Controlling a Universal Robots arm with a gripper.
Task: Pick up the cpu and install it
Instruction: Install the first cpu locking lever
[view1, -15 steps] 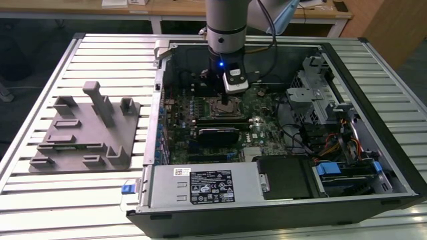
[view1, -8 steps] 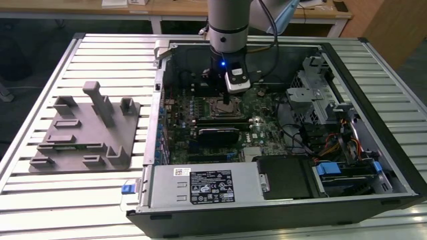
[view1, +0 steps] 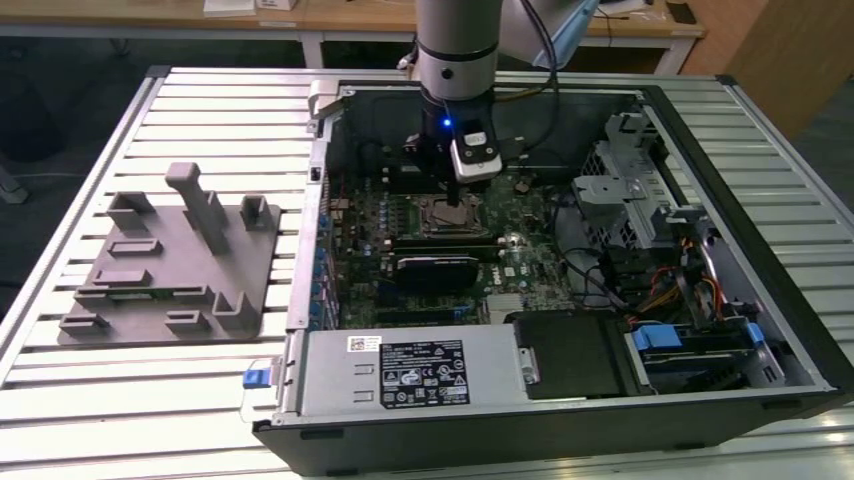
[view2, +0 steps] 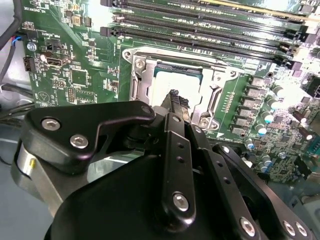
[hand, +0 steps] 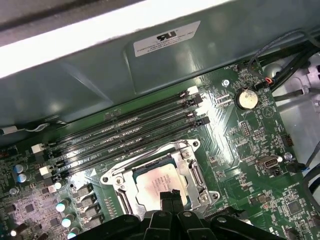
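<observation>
The cpu (hand: 152, 184) is a silvery square plate lying flat inside the metal frame of the motherboard socket (hand: 194, 172). In the second wrist view the cpu (view2: 162, 85) sits in the same socket (view2: 139, 80). My gripper (hand: 170, 198) hangs just over the cpu's edge, its two black fingers pressed together with nothing between them. Those fingertips (view2: 174, 97) cover part of the plate. In the exterior view the gripper (view1: 461, 203) reaches down into the open computer case (view1: 747, 330) above the socket (view1: 441, 213).
A grey moulded fixture (view1: 174, 260) lies on the slatted table at the exterior view's left. Memory slots (hand: 125, 135) run beside the socket. A power supply (view1: 400, 372), a drive cage (view1: 641, 200) and cables (view1: 667, 295) crowd the case.
</observation>
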